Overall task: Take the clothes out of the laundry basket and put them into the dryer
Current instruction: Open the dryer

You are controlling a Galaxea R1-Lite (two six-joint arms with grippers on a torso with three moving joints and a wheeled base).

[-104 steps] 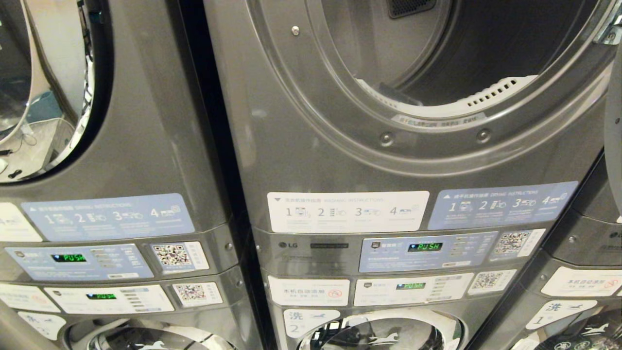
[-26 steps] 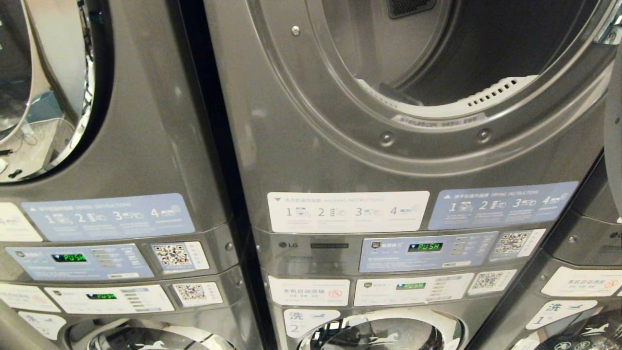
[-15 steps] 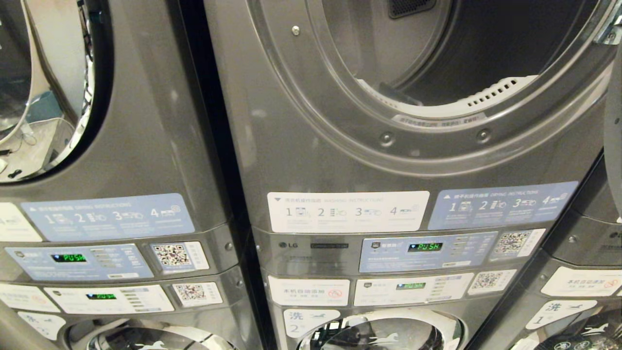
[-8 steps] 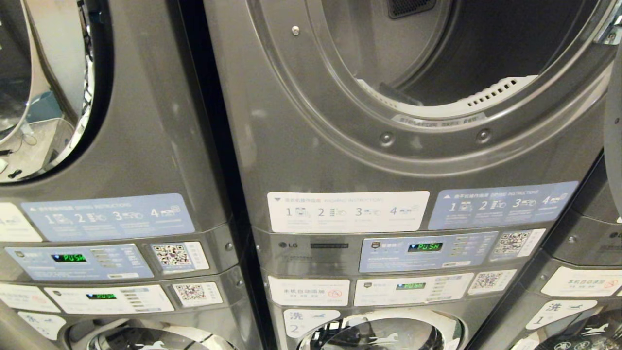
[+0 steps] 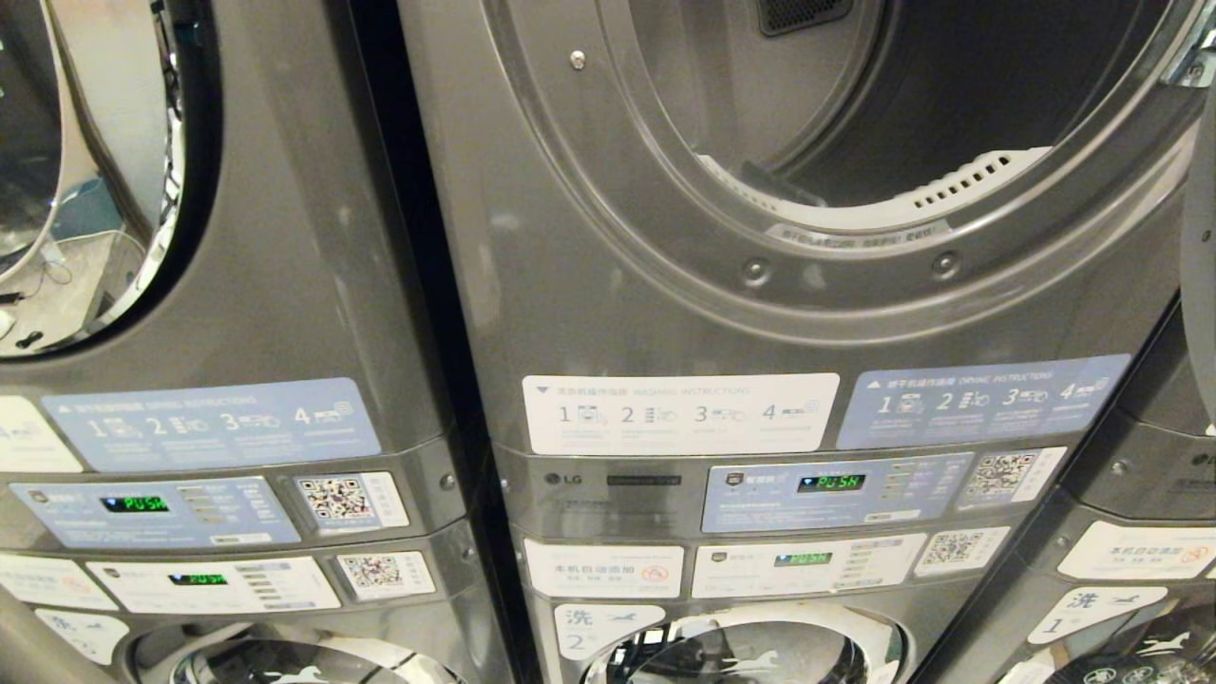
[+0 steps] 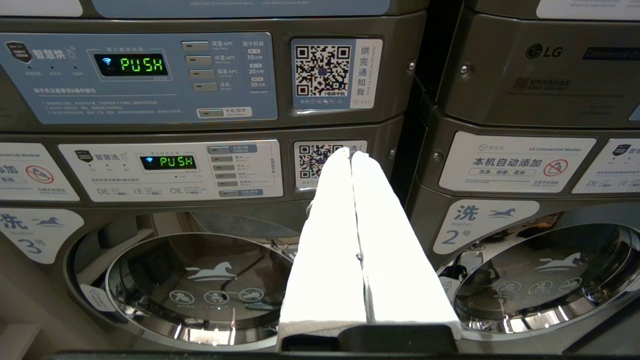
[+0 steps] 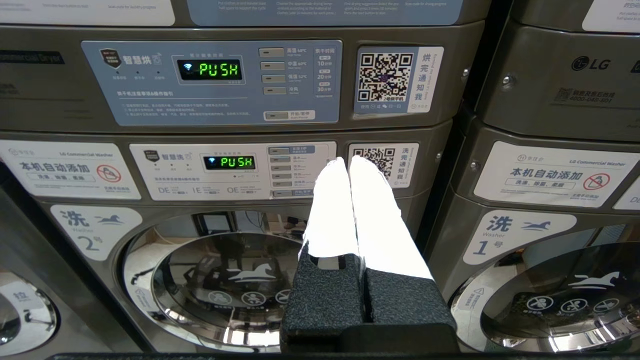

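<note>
The grey dryer (image 5: 807, 313) fills the head view, its round opening (image 5: 912, 104) uncovered and the drum inside dark with no clothes showing. The laundry basket and the clothes are out of view. Neither arm shows in the head view. In the left wrist view my left gripper (image 6: 348, 153) is shut, its white fingers pressed together and holding nothing, level with the washer panel (image 6: 170, 170). In the right wrist view my right gripper (image 7: 348, 161) is likewise shut and empty in front of the washer panel (image 7: 230, 170).
A second stacked machine (image 5: 218, 313) stands to the left with a mirrored door (image 5: 57, 171). Chrome washer doors (image 7: 225, 280) sit low beneath the control panels. Another machine (image 5: 1140, 532) is at the right, and the open dryer door's edge (image 5: 1199, 266) hangs at the right border.
</note>
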